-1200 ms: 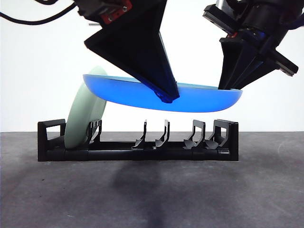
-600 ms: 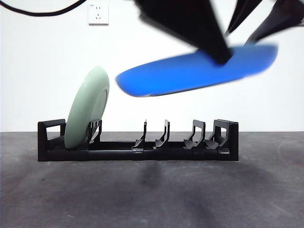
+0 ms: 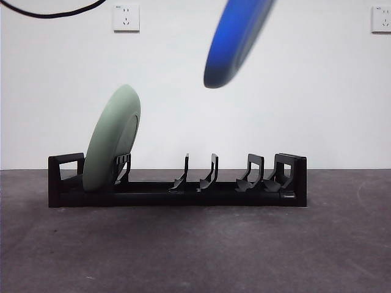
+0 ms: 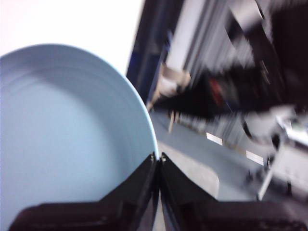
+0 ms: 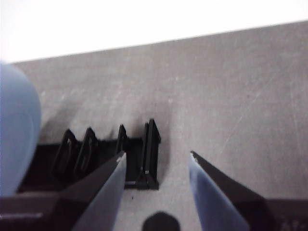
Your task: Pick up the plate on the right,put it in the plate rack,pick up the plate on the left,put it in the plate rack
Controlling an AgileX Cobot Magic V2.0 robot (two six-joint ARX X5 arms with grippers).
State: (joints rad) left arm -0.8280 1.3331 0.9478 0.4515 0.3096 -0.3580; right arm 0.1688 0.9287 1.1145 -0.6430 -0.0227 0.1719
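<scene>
Only wrist views show pincers, left pincer [image 4: 158,161] clamping blue plate [image 4: 62,139], right pincer [image 5: 156,161] spread above plate rack [image 5: 108,161].

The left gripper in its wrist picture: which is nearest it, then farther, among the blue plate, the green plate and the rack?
1. blue plate, clamped in the left gripper.
2. green plate, standing at one end of the rack below.
3. plate rack, low on the table.

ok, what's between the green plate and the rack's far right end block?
Front view: only unfilled dividers of the plate rack stand between the green plate and the end block. The blue plate hangs above, on the left gripper.
</scene>
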